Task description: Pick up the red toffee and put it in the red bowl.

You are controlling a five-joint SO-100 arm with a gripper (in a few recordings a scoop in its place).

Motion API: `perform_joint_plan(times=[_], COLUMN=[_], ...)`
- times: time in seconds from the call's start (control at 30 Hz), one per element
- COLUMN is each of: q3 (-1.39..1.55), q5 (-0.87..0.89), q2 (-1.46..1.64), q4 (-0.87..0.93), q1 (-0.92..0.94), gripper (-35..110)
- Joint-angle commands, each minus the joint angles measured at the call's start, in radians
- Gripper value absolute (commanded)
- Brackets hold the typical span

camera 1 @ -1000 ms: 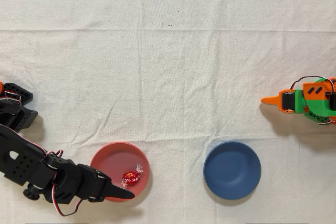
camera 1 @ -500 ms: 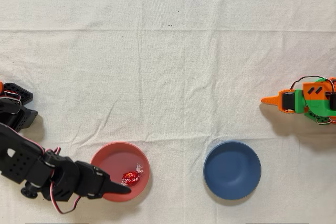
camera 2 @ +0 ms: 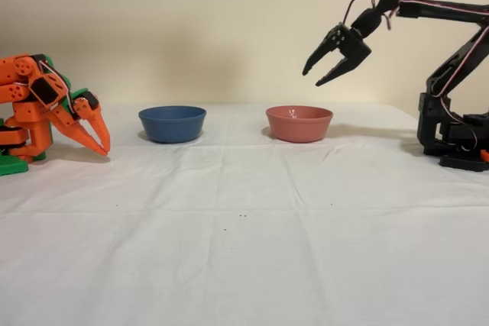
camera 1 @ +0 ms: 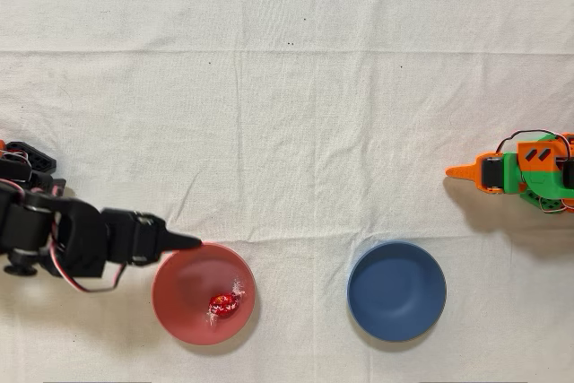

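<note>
The black arm's two-finger jaws (camera 2: 317,72) stand apart and empty, raised well above the desk in the fixed view, tips slanting down toward the picture's left. Just below and ahead of those tips sits the round, matte salmon-red bowl (camera 2: 299,124); in the overhead view the jaws (camera 1: 184,241) point at its upper-left rim (camera 1: 163,262), over the edge rather than over the middle. Inside that bowl, on the side away from the jaws and near its lower right wall, lies the small round toffee in shiny red foil (camera 1: 222,304), with a clear twisted wrapper end poking up to its right; in the fixed view only a faint glint shows above the rim, too small to be sure of. Nothing stands between the jaws and the bowl. Farther past the jaws, well apart from the red one, rests a round dark blue bowl (camera 1: 396,291). Beyond that, at the far edge of the white creased cloth-covered desk (camera 1: 287,114), the orange arm (camera 1: 520,172) stands idle, its pointed tips down by the cloth. The wide stretch of cloth around both bowls lies open.
</note>
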Motion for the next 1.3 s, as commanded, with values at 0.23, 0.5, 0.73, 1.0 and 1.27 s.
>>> perform_joint_plan(times=[0.23,0.5,0.73,1.0,1.27], q3=[0.273,0.433,0.569,0.729,0.842], q5=[0.058,0.091,0.126,0.181,0.218], q2=[0.336,0.457,0.560,0.689,0.755], q4=[-0.078,-0.140,-0.186,-0.209,-0.264], q1=[-0.124,-0.133,-0.133,-0.147,-0.158], gripper=[1,1,1,1,1])
